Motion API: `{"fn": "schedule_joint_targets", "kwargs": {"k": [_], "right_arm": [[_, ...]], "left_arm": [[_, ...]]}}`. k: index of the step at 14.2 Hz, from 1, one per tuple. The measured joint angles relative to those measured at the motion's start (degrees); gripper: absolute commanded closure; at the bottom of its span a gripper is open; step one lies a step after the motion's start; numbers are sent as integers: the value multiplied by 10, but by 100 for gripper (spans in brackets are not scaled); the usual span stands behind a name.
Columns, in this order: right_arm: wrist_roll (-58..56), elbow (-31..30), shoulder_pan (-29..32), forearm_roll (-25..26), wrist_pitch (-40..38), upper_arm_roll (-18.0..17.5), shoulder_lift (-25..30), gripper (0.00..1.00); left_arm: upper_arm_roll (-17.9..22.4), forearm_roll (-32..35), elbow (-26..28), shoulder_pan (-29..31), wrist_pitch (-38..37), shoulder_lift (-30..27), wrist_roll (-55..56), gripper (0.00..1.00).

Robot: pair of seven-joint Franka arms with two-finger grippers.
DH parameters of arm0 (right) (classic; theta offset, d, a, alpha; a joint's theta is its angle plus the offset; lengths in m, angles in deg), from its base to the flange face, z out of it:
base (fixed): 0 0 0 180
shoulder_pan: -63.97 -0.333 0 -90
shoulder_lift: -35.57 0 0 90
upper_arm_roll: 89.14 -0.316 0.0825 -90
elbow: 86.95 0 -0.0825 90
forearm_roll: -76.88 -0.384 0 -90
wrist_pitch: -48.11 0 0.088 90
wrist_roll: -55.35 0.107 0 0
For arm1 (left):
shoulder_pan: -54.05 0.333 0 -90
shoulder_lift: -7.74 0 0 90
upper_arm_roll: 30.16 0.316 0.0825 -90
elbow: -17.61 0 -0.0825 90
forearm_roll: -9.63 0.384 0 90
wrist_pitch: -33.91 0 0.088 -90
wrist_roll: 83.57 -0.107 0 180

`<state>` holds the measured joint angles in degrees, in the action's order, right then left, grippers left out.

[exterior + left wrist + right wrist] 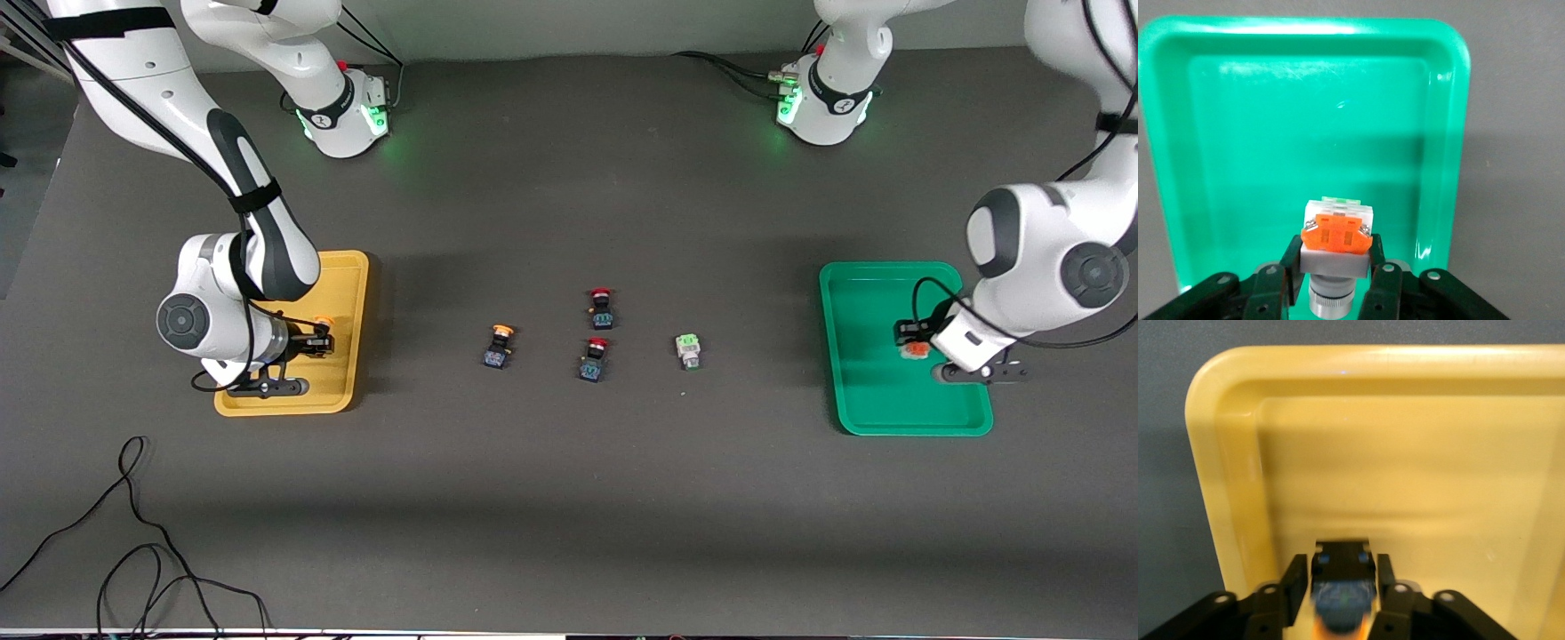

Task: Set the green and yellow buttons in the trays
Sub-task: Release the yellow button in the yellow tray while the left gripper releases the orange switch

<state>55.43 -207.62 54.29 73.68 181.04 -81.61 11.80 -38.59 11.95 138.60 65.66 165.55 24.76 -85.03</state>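
Left gripper (1335,251) well above the green tray (1305,133), pinched shut on the white button (1336,230), gripping its pale block from both sides. Orange face up, metal barrel pointing toward the wrist between the fingers (1293,252). Probably light, rigid moulded plastic. Flat, square side walls giving a sure hold. Smooth skin, so likely to slip if taken by the rounded barrel instead.

Right gripper (1340,571) low over the yellow tray (1405,453), with the black button (1343,587) straddled at its body, cap end toward the wrist. Being released: fingers opening. Same sort of part, by the look: small, hard, boxy body best taken across its flat sides, not by the domed cap, which would likely roll out.

Both trays shallow, glossy plastic, with rounded corners, raised rims and bare floors under the grippers. Slick floors, so a dropped part may skid or topple.

Outward on the dark matte table (569,498), between the trays: a yellow-capped button (500,346) toward the right arm's end, lying tipped. A green-faced button (687,349), white and blocky, toward the left arm's end. Between them, two red-capped buttons (602,307), one nearer the front camera than the other, not for the trays. All well apart, leaving room to close from the sides.
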Motion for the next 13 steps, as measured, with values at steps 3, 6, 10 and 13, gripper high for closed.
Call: {"fn": "schedule_joint_targets", "kwargs": {"k": [3,6,10,13], "right_arm": [[0,4,0,0,-7,0,5,1],[2,53,-1,0,-110,0,36,1],[47,202,-1,-19,-316,-3,72,1],[117,269,-23,-83,-353,-7,71,1]], "left_arm": [[-8,0,8,-1,56,48,0,86],[-9,0,8,-3,70,62,0,0],[-9,4,-9,-3,60,57,0,0],[-9,4,-90,-3,-80,33,0,0]]}}
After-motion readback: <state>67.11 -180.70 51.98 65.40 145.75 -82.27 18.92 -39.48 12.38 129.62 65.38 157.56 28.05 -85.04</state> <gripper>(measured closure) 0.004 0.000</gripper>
